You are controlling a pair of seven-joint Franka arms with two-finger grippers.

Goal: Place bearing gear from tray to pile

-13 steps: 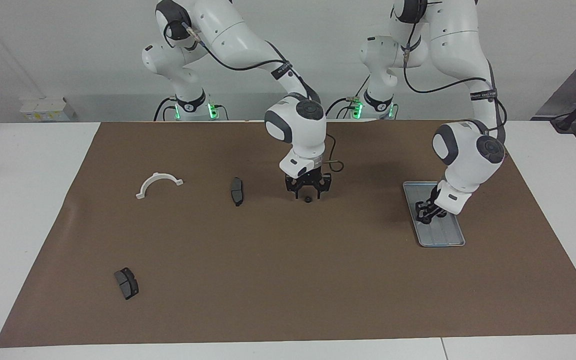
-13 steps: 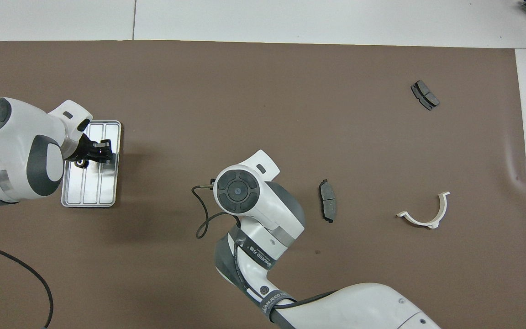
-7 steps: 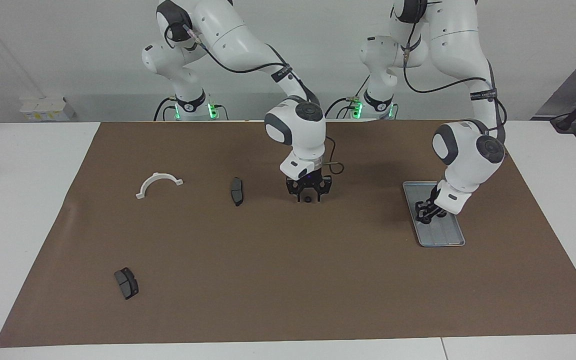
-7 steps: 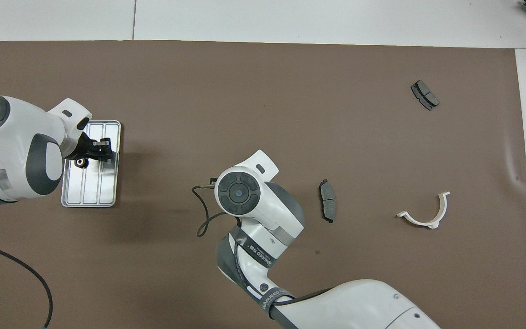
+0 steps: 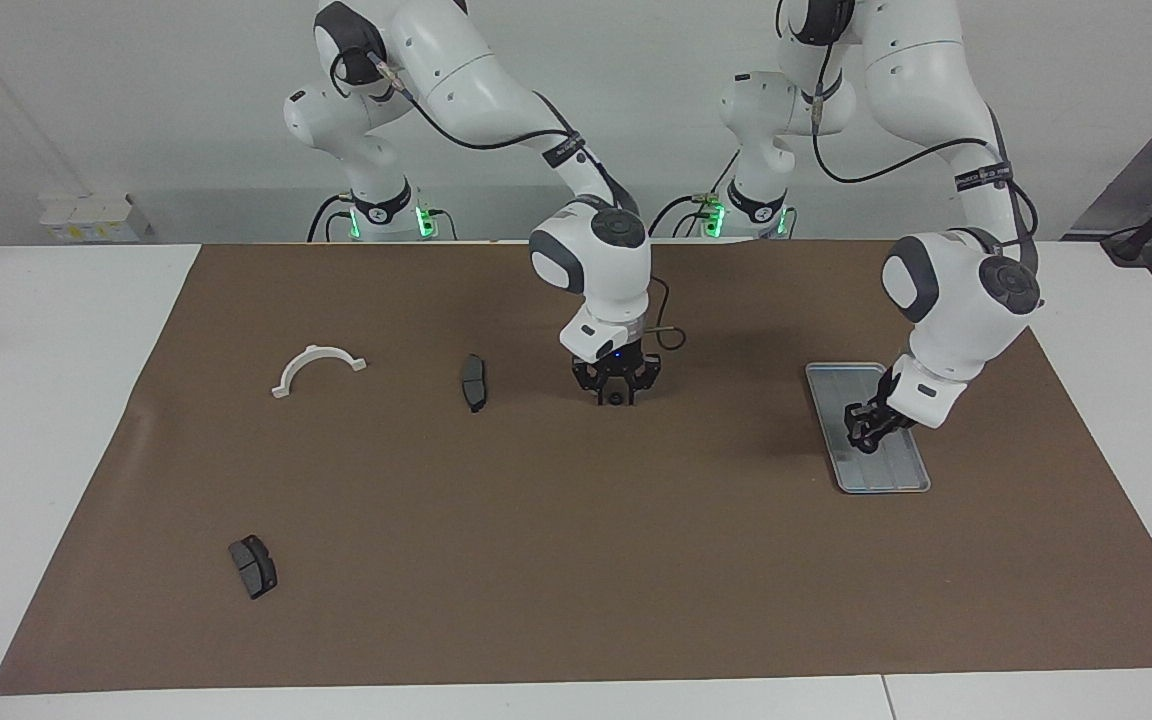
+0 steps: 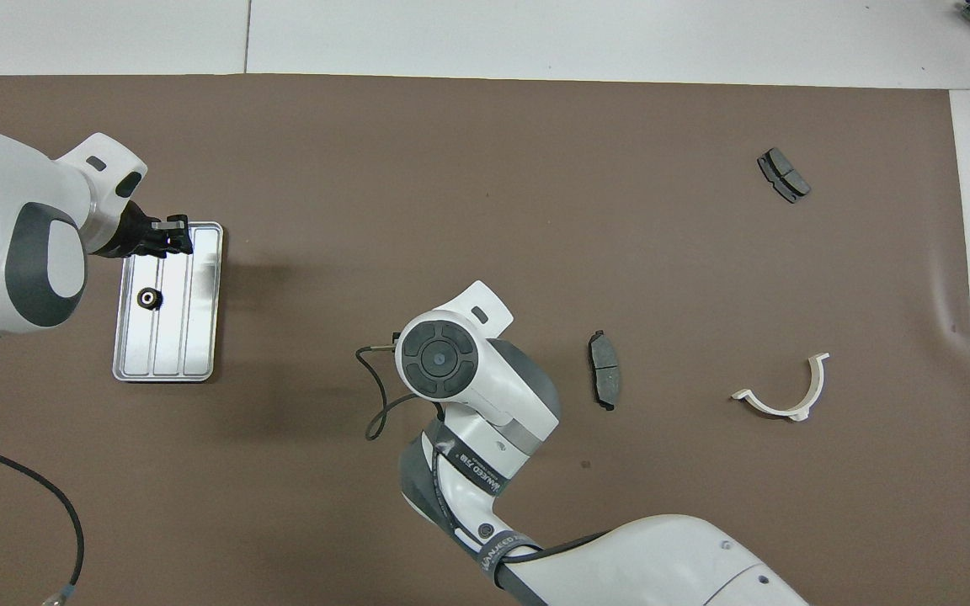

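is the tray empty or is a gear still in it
Not empty: one small dark bearing gear lies in the tray, apart from the left pincer.

"How many gears?"

"Two. One bearing gear (image 6: 148, 297) lies in the tray (image 6: 203, 320), and a second bearing gear (image 5: 615, 398) is around the middle of the mat (image 5: 576, 560)."

"Trays?"

"One, toward the mat's edge at the left arm's end."

"Brake pads?"

"Two. One brake pad (image 5: 473, 381) is mid-mat. The other brake pad (image 5: 253, 566) is near the mat's corner at the right arm's end, farther from the robots."

"Brackets?"

"One white half-ring bracket (image 5: 316, 368)."

"Arms?"

"Two: left arm (image 5: 956, 290), right arm (image 5: 591, 260)."
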